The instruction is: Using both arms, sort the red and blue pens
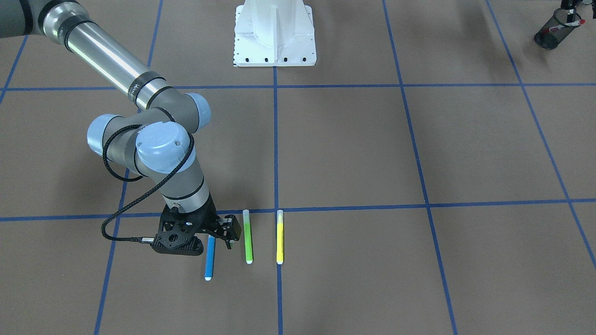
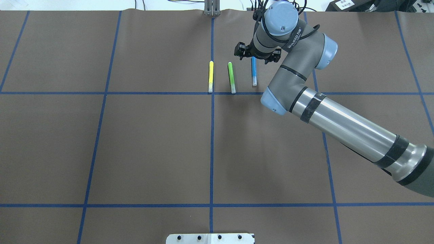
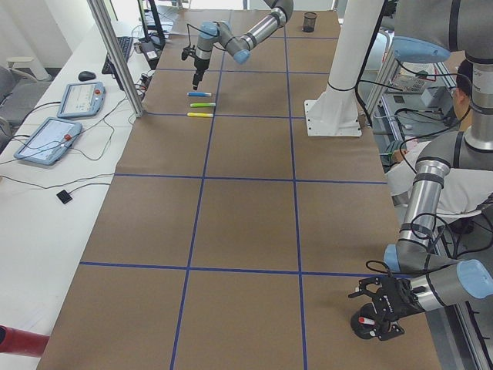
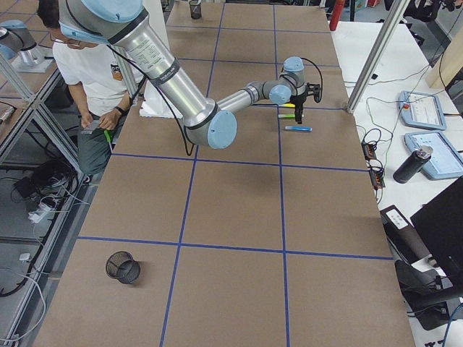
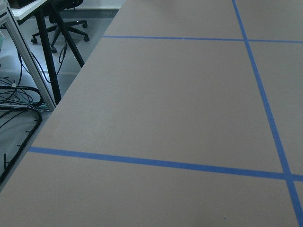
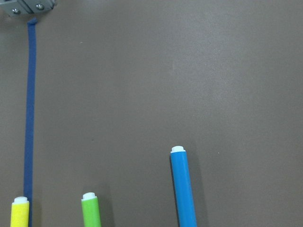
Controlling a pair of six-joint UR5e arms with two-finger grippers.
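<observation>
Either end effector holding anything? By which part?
Right end effector hovers open above the blue pen, so nothing is held. Left end effector: holding nothing.

One end of blue pen behind right hand, front view.

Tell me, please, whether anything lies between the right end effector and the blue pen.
Nothing visible does. The right end effector hangs above the blue pen, which lies flat on the table. The green marker lies beside the pen, apart from it and out of the way.
</observation>
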